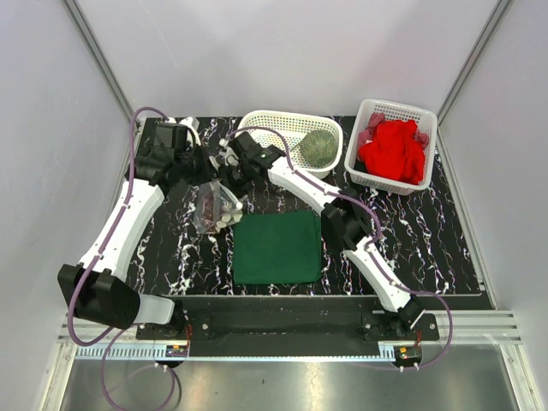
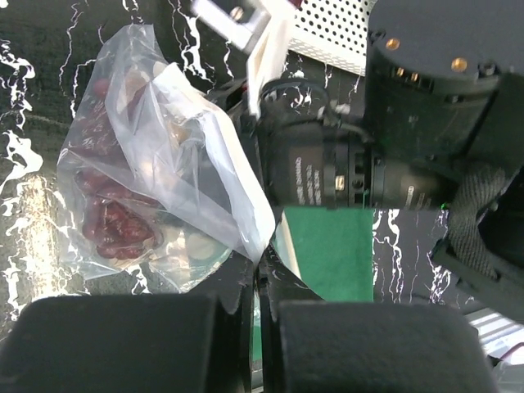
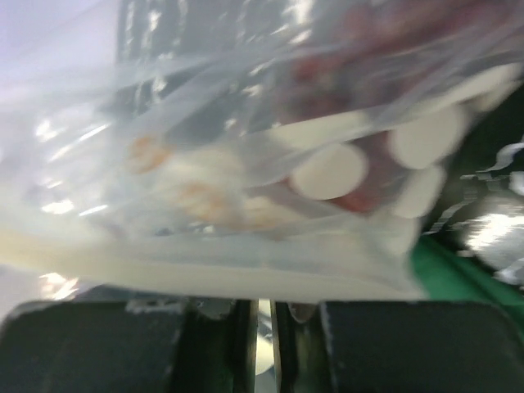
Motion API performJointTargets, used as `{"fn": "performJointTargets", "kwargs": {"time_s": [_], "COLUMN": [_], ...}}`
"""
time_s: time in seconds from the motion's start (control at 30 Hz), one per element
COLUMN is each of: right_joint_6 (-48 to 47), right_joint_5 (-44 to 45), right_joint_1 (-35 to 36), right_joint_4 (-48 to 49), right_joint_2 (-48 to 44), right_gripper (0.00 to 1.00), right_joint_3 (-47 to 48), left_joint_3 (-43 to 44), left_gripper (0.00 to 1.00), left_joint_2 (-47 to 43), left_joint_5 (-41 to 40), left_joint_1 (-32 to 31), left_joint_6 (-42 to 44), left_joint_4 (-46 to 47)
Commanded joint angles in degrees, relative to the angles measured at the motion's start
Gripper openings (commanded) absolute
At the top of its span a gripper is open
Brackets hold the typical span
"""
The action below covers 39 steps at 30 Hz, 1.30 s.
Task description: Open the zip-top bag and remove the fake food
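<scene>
Robotics lab cell: white enclosure walls [image 1: 51, 128], aluminium base rail [image 1: 479, 324], twin arms [image 1: 128, 223] mounted on the rail in front of marbled table [image 1: 428, 248].

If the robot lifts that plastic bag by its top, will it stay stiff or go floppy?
Probably floppy: the plastic bag is thin, see-through and wrinkled. It would likely sag at the bottom, because the red berries and white discs lie bunched inside. It looks shiny, so it may slip.

Clear zip-top bag [image 1: 214, 208]; dark red fake food [image 2: 115, 228]; green cloth [image 1: 278, 247]
</scene>
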Motion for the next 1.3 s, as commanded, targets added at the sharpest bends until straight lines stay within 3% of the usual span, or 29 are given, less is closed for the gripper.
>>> {"fn": "performJointTargets", "kwargs": {"time_s": [0.0,0.47,0.63,0.83,1.1,1.27], "right_joint_6": [1.8,0.3,-0.7,-0.2,1.0,4.8], "right_joint_5": [-5.0,-0.4,-2.7,-3.7,-5.0,-7.0], "right_joint_1": [1.4,-2.6,-2.5,-1.8,-1.7,-1.7], "right_joint_4": [0.6,-2.0,-2.7,-2.3,-0.9,2.5], "right_joint_2": [-0.5,2.0,2.0,2.0,4.9,7.4], "right_gripper": [0.16,0.22,0.33,0.39,0.58,0.61], "right_joint_3": [2.2,-0.4,-1.4,-3.2,-2.6,-3.1], "left_joint_3": [1.7,-2.0,-1.7,-0.9,-1.6,-5.0], "left_gripper": [0.00,0.00,0.00,0.00,0.00,0.00], "left_joint_2": [-0.2,-3.5,-2.7,-1.3,-1.2,-1.8], "left_joint_5": [2.6,1.5,3.0,3.9,3.9,4.2], "left_joint_1": [-0.3,-0.9,-1.2,-2.0,-2.5,-2.9], "left_joint_6": [-0.4,-1.3,-2.5,-3.6,-4.4,-6.2], "left_joint_4": [3.6,4.4,5.2,6.4,7.1,8.7]}}
